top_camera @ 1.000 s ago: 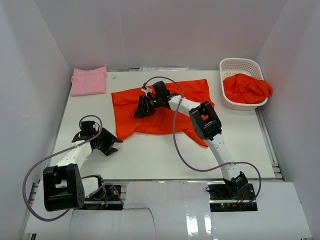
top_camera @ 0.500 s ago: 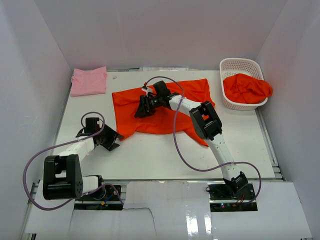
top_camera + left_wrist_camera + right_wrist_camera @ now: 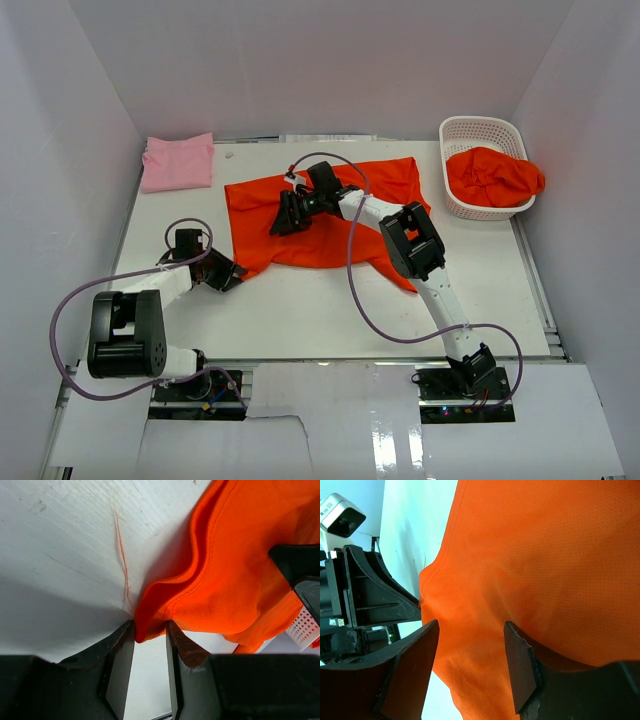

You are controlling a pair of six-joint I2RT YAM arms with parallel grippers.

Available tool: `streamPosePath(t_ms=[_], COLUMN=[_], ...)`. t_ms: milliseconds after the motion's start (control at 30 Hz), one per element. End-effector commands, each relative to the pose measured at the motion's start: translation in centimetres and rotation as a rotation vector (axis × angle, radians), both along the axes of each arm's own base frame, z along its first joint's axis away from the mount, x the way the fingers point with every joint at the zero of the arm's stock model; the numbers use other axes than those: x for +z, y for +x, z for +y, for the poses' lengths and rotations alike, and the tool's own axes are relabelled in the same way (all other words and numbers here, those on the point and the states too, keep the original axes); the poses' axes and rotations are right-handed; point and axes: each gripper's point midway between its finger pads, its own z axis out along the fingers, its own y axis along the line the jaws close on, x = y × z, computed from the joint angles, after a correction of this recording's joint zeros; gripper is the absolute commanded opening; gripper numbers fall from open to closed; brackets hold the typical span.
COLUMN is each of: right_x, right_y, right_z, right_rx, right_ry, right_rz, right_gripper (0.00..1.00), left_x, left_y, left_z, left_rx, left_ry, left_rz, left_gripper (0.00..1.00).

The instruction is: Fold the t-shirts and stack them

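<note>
The jaws of the left gripper stand narrowly apart, low on the white surface. The near-left corner of the spread orange-red t-shirt sits between their tips and touches both. Whether they clamp it firmly cannot be told. From the top camera, this gripper sits at the left side of the surface, right at that corner of the shirt.

The jaws of the right gripper are released, its 2 fingers spread wide over the shirt's cloth. It cannot be told whether the tips touch the cloth. In the top view the right gripper is above the left part of the shirt, and its arm reaches across the cloth from the near right.

The spread shirt lies wrinkled in the middle of the surface, toward the far side. One flap trails toward the near right, beside the right arm.

A folded pink t-shirt lies at the far-left corner, well apart from the spread one. At the far right stands a white lattice basket. It holds a heap of orange-red t-shirts that bulges over its right rim.
</note>
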Motion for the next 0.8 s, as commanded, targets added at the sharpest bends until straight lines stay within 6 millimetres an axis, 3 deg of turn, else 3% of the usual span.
streamPosePath(t_ms=[0, 133, 300, 567, 767], right_x=[-3.2, -3.0, -2.9, -0.6, 1.7], right_y=[0.2, 0.1, 0.0, 1.3, 3.6], right_z=[-2.3, -2.4, -2.6, -3.7, -6.6], right_rx=[-0.052, -0.053, -0.054, -0.098, -0.16], right_ry=[-0.121, -0.123, -0.128, -0.142, -0.208], right_rz=[0.023, 0.019, 0.013, -0.072, -0.191], right_gripper=[0.63, 0.63, 0.63, 0.64, 0.68], left_x=[-2.8, -3.6, -4.2, -1.9, 0.2], left_y=[-1.5, -1.5, -1.5, -1.0, -1.8], left_z=[2.0, 2.0, 1.5, -0.2, -2.3], left_rx=[0.04, 0.033, 0.006, -0.102, -0.185], left_ry=[0.117, 0.12, 0.098, 0.022, -0.101], left_rz=[0.099, 0.127, 0.144, 0.135, 0.139], left_gripper=[0.43, 0.34, 0.0, 0.0, 0.0])
